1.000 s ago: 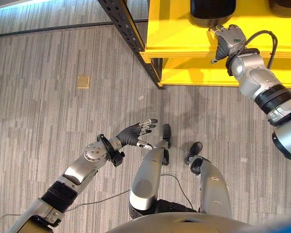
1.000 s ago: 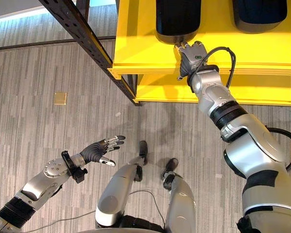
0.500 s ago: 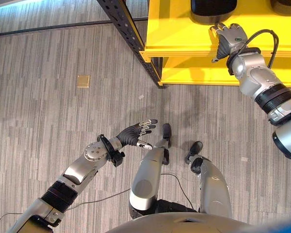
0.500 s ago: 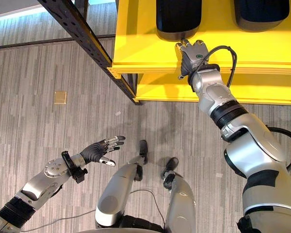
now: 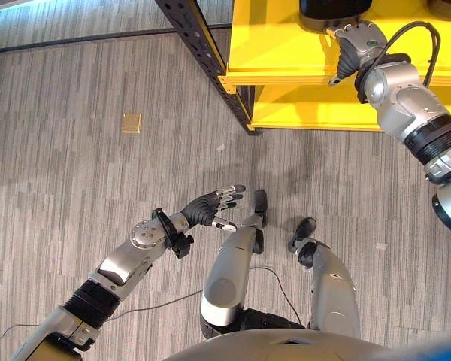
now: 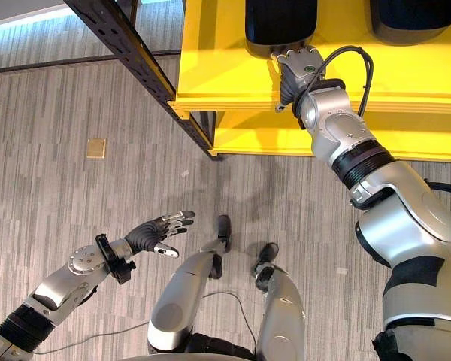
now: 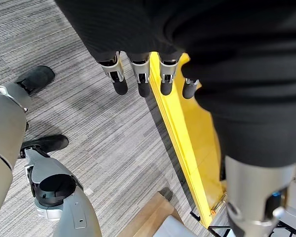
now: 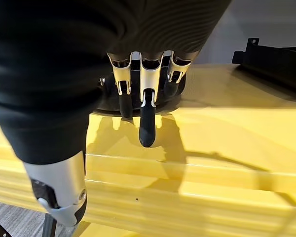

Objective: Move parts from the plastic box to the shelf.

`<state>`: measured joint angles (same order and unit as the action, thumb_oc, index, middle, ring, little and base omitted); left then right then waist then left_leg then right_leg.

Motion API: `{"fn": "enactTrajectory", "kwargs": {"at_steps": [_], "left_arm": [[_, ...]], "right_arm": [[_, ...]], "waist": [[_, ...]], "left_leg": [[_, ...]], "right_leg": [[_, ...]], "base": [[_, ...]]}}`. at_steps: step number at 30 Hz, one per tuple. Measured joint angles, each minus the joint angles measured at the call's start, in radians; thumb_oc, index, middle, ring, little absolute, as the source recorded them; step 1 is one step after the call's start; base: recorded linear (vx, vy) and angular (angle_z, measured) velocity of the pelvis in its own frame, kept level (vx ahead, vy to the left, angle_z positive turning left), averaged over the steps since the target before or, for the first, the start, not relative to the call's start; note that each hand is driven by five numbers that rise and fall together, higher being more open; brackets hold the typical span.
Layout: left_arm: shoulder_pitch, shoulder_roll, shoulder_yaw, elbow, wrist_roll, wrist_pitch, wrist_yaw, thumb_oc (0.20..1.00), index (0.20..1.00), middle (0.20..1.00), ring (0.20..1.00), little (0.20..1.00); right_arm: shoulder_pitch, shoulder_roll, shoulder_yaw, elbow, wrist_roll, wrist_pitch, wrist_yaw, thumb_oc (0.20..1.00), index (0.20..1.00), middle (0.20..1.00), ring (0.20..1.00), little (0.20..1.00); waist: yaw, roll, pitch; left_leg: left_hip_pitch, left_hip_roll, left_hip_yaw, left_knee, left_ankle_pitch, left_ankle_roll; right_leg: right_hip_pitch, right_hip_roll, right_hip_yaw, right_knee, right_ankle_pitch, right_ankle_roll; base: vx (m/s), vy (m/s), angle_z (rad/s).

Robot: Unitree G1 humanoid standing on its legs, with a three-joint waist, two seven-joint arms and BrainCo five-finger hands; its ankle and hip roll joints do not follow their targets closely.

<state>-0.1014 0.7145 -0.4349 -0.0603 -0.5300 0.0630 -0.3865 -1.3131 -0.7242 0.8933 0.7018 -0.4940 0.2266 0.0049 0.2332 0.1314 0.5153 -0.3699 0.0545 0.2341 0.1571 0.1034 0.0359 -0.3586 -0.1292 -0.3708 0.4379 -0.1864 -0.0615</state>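
Right eye view: the right hand (image 6: 295, 69) reaches up to the yellow shelf (image 6: 225, 71) at far right, its fingers straight and loosely spread, tips against the near edge of a black part (image 6: 280, 24) lying on the top shelf board. Right wrist view agrees: fingers (image 8: 147, 118) extended, touching the part (image 8: 138, 96) without curling round it. A second black part (image 6: 410, 16) lies on the same board, further right, well apart from the first. The left hand (image 5: 208, 207) hangs low over the grey striped floor (image 5: 75, 180) at near left, fingers relaxed and open, holding nothing. A dark steel upright (image 5: 203, 53) runs diagonally beside the shelf's left corner.
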Motion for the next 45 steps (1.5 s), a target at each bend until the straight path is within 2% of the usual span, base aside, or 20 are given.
{"fn": "enactTrajectory", "kwargs": {"at_steps": [8,9,11,27,45], "left_arm": [[0.000,0.000,-0.019,0.000,-0.002,0.000,0.000,1.000,1.000,1.000,1.000,1.000],[0.001,0.000,-0.019,-0.001,-0.002,0.000,0.001,1.000,1.000,1.000,1.000,1.000],[0.003,0.000,-0.018,-0.006,-0.010,0.004,0.001,1.000,1.000,1.000,1.000,1.000],[-0.016,0.001,-0.038,-0.006,-0.039,0.012,0.024,1.000,1.000,1.000,1.000,1.000],[-0.027,0.000,-0.037,-0.007,-0.040,0.012,0.036,1.000,1.000,1.000,1.000,1.000]], "right_arm": [[-0.001,0.001,-0.008,-0.002,0.036,-0.012,-0.060,1.000,1.000,1.000,1.000,1.000],[-0.001,0.000,-0.015,-0.005,0.040,-0.011,-0.060,1.000,1.000,1.000,1.000,1.000],[-0.005,-0.001,-0.017,-0.009,0.049,-0.005,-0.073,1.000,1.000,1.000,1.000,1.000],[-0.007,0.001,-0.030,-0.003,0.138,0.032,-0.125,1.000,1.000,1.000,1.000,1.000],[-0.023,0.016,-0.036,0.033,0.139,0.028,-0.128,1.000,1.000,1.000,1.000,1.000]], "waist": [[-0.004,0.000,0.000],[-0.002,0.000,0.000],[-0.005,0.001,0.000],[-0.007,0.001,0.000],[-0.004,0.002,0.001]], "left_leg": [[0.000,-0.001,0.000,-0.001,0.000,0.000],[-0.004,-0.001,0.001,0.000,0.001,0.001],[-0.018,-0.001,-0.001,0.000,-0.002,-0.003],[-0.016,-0.004,0.000,0.003,-0.001,0.001],[-0.013,-0.005,0.000,0.003,0.003,0.005]], "right_leg": [[-0.001,-0.002,0.001,0.001,-0.004,0.007],[-0.007,-0.002,0.000,0.002,0.002,0.000],[-0.019,-0.002,0.001,0.003,-0.005,0.007],[-0.023,-0.009,0.000,0.018,-0.005,0.001],[-0.020,-0.011,-0.003,0.020,-0.005,-0.001]], "base": [[-0.01,0.001,0.00],[0.00,0.000,0.00],[0.04,-0.001,0.00],[0.00,0.000,0.00],[-0.01,0.002,0.00]]}}
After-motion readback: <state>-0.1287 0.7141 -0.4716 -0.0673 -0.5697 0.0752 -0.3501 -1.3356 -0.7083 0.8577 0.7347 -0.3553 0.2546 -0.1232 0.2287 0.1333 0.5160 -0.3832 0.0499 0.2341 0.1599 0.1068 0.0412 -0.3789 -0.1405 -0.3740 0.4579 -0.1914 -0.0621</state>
